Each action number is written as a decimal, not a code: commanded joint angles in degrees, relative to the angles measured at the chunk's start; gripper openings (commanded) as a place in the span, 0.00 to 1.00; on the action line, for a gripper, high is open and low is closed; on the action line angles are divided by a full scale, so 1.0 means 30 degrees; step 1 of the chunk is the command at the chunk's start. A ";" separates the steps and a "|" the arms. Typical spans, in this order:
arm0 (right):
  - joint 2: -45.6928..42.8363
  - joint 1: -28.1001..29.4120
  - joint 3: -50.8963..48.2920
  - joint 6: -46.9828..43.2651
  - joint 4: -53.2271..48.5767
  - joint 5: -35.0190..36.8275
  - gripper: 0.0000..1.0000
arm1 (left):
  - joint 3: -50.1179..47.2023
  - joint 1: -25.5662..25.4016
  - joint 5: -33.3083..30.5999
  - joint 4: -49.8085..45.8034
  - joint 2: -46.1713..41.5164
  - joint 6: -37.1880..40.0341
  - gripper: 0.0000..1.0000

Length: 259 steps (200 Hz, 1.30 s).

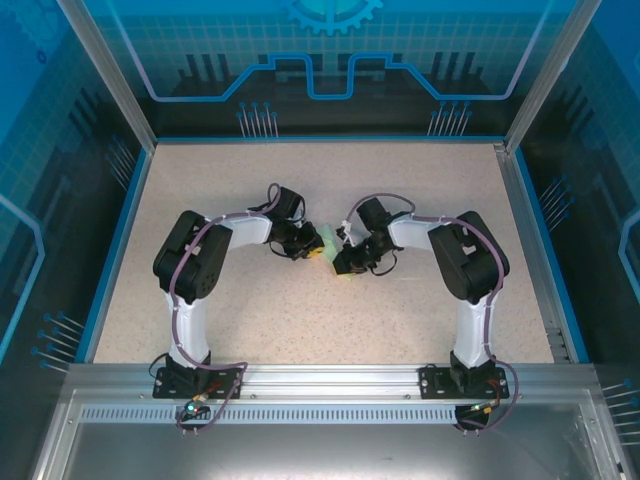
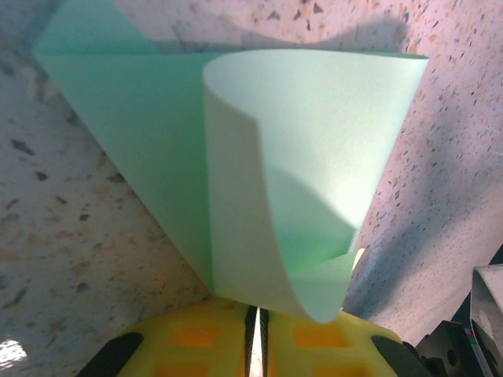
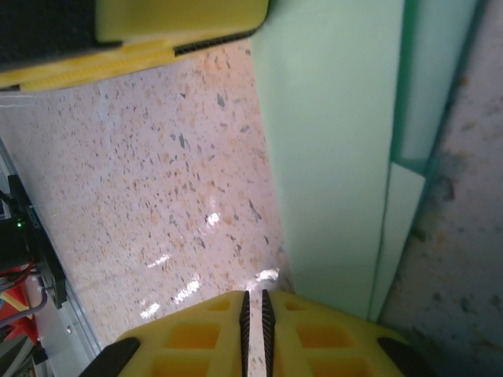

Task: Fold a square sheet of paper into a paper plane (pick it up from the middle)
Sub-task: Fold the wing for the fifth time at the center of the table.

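Note:
The square sheet of paper (image 1: 332, 243) is pale mint green and lies folded in layers at the middle of the table, between my two grippers. In the left wrist view the sheet (image 2: 314, 141) has one flap curled up and over, and the curl ends at the tips of my left gripper (image 2: 257, 310), which is slightly open at its edge. My left gripper (image 1: 313, 250) reaches in from the left. My right gripper (image 3: 253, 294) is slightly open; speckled table shows through its narrow slit. Its tips rest beside the sheet's long folded edge (image 3: 330, 157). From above, the right gripper (image 1: 345, 262) sits at the sheet's near right.
The speckled table (image 1: 250, 310) has a blue rim (image 1: 115, 250) and aluminium posts (image 1: 105, 70) at its corners. A yellow finger of the left gripper (image 3: 181, 20) hangs close above the right one. Cables and the table's frame (image 3: 23, 259) lie left of the right wrist.

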 commanded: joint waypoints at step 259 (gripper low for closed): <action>-0.0327 0.0311 0.0540 0.2261 0.1095 0.2437 0.08 | 0.0160 -0.0053 -0.1477 -0.1876 0.1009 0.0860 0.14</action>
